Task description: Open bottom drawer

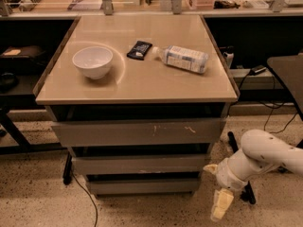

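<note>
The bottom drawer (142,186) is the narrowest grey front, lowest on the cabinet, just above the speckled floor, and looks closed. Above it sit the mid-width front (139,164) and the widest front with pale scratches (137,132). My gripper (221,205) hangs pointing down at the end of the white arm (265,155), low at the cabinet's right front corner, a little right of the bottom drawer and apart from it.
On the tan tabletop (137,86) stand a white bowl (93,61), a dark packet (139,49) and a lying plastic bottle (182,58). A black cable (87,197) runs on the floor at left. A dark table (289,72) is at right.
</note>
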{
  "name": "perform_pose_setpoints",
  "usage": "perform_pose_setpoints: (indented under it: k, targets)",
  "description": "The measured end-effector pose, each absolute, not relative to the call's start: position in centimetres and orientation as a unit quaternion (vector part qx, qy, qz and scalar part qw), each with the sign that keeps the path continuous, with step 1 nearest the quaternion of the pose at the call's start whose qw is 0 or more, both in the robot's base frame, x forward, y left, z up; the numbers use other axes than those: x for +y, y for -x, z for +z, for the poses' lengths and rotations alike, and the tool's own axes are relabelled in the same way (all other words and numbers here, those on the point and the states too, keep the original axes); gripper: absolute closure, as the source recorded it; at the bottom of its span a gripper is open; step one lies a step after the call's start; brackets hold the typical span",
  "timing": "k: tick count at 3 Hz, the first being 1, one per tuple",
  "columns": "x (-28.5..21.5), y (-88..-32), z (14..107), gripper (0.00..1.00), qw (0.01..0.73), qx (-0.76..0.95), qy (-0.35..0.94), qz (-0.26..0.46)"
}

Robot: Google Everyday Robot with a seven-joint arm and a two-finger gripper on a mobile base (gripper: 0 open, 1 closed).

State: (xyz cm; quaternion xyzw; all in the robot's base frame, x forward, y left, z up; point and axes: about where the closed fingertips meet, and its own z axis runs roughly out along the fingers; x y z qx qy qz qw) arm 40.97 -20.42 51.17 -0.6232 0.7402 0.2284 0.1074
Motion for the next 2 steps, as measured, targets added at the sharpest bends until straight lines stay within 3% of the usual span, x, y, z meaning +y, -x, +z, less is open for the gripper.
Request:
perform_pose_setpoints:
  k: [1, 2]
  targets:
    - [-18.56, -41.92, 47.45, 0.0, 0.167, 0.719, 0.633, 0.232]
    - [-18.22, -42.47, 46.99, 0.0, 0.178, 0.717, 0.635, 0.226]
